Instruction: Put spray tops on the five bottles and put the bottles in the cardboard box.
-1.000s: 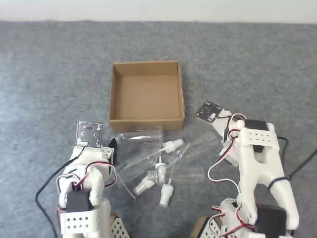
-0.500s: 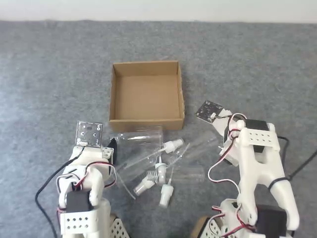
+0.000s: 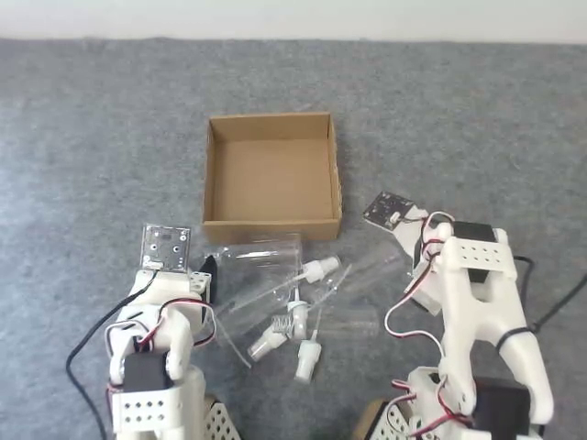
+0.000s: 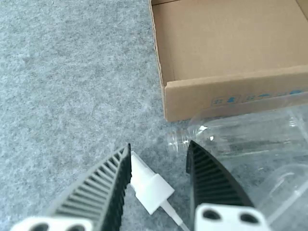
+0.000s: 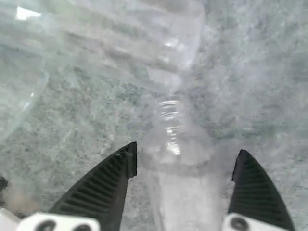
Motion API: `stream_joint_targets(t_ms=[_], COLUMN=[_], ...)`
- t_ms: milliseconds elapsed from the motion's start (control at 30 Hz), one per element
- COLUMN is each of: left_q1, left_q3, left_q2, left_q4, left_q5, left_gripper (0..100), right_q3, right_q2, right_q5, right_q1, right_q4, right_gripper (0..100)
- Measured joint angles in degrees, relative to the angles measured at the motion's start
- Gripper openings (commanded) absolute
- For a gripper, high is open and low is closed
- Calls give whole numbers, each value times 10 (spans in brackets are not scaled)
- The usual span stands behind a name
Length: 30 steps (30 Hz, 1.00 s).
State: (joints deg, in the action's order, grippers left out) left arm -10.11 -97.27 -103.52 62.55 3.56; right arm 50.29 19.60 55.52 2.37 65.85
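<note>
My left tool [image 4: 158, 148] is partly open, straddling a white plastic spray top [image 4: 150, 185] on the grey counter [image 4: 72, 86], near the open brown cardboard box [image 4: 231, 94]. My right tool [image 5: 186, 151], also open, straddles the neck of a clear plastic bottle [image 5: 169, 120] without clamping it.

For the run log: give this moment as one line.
left pincer: open, straddling spray top | right pincer: open, straddling bottle | cardboard box: no bottle inside

cardboard box [image 4: 231, 98]: cut off at edge | bottle [image 5: 173, 144]: base cut off
</note>
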Motion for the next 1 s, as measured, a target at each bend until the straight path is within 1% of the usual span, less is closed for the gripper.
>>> stream_joint_targets(t_ms=[67,233,333,700,800,1000], left_q1=[0,0,0,0,0,0], left_q3=[0,0,0,0,0,0], left_q2=[0,0,0,0,0,0], left_q4=[0,0,0,0,0,0], left_q5=[0,0,0,0,0,0], left_gripper=[178,178,178,177,177,178], right_q3=[13,18,18,17,8,-56], right_q2=[0,0,0,0,0,0], right_q5=[0,0,0,-4,-5,-11], right_q1=[0,0,0,0,-1,-2], right_q4=[0,-1,-1,7,40,118], right_gripper=[266,102,50,41,41,41])
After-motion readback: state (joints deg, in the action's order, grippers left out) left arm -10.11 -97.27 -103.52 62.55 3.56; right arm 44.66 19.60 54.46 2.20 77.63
